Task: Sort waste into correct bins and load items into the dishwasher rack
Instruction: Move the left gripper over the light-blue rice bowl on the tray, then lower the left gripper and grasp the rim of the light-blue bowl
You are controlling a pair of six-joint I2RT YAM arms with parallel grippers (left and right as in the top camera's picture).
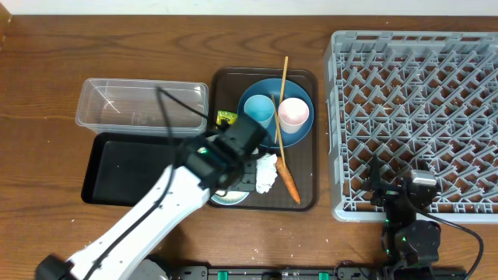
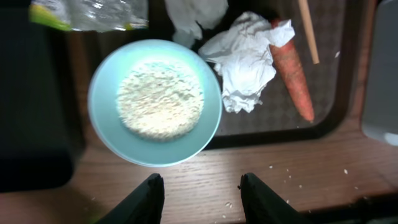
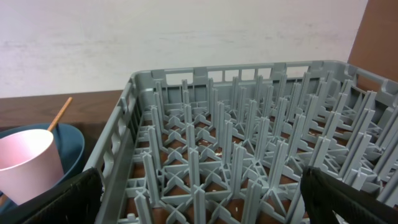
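Pale blue and heaped with loose white rice [image 2: 160, 98], the small bowl [image 2: 109, 124] sits at the near left corner of the brown serving tray [image 1: 313, 167], overlapping the tray's near edge so that part of it shows against the wooden table [image 1: 47, 78]. The left gripper [image 2: 202, 196] hangs just on the near side of the bowl, its fingers [image 2: 152, 193] parted with only bare wood between them, gripping nothing. Right of the bowl on the tray lies a crumpled white tissue [image 2: 245, 62], with the orange carrot [image 2: 292, 74] touching its right side, and a wooden chopstick [image 1: 282, 101] runs from beside the carrot back across the blue plate [image 1: 264, 87]. On that plate stand the light blue cup [image 1: 259, 111] and the pinkish-white cup [image 1: 293, 114], side by side. The yellow-green packet [image 1: 226, 118] lies at the tray's left side, just beside the plate. Left of the tray sit the clear plastic tub [image 1: 93, 101] and, nearer the robot, the black tray [image 1: 117, 175], partly covered by the left arm. The grey dishwasher rack [image 1: 420, 117] stands right of the brown tray, with nothing among the pegs that show. The right gripper [image 3: 208, 202] hangs at the rack's near edge, fingers spread wide and holding nothing.
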